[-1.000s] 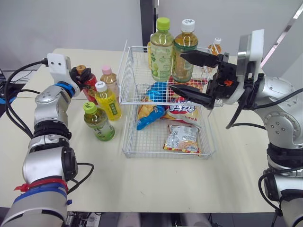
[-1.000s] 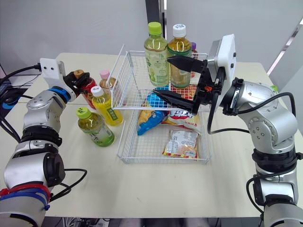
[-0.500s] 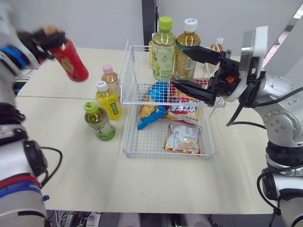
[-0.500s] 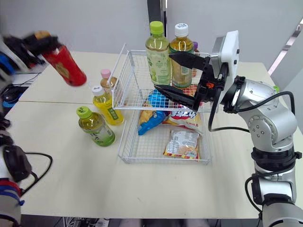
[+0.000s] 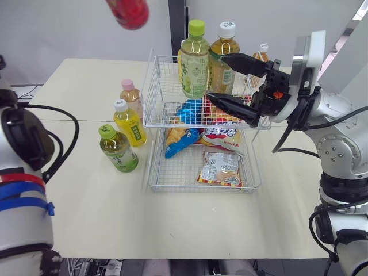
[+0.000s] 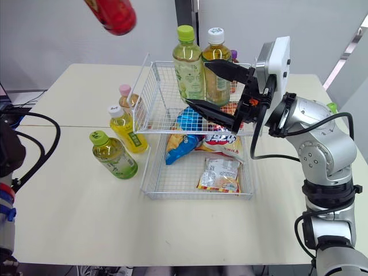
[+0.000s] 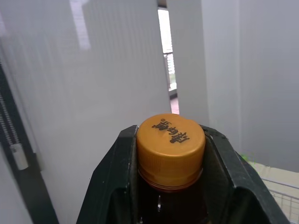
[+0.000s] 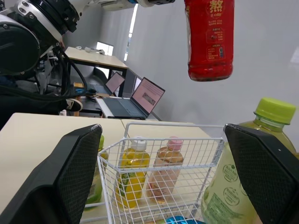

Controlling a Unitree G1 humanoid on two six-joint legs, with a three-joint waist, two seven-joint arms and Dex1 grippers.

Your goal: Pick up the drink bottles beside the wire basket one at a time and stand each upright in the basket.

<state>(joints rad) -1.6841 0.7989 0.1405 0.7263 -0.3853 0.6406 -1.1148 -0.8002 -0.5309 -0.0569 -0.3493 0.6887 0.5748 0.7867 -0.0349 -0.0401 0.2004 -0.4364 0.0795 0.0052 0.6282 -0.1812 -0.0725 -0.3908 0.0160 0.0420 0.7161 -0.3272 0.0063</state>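
Left gripper (image 7: 170, 156) clamps the red bottle (image 8: 209, 39) by its orange cap, high above the beige table (image 5: 86, 86) (white walls behind), while the right gripper (image 5: 216, 77) gapes over the wire basket (image 5: 195, 189).

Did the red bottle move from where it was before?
Yes. The red bottle went up off the table, from beside the pink-capped bottle to high in the air, and sideways toward the wire basket.

Left pincer (image 7: 170, 140) held high, clamped on red bottle (image 8: 209, 39), right pincer (image 5: 216, 77) spread wide, reaching inward
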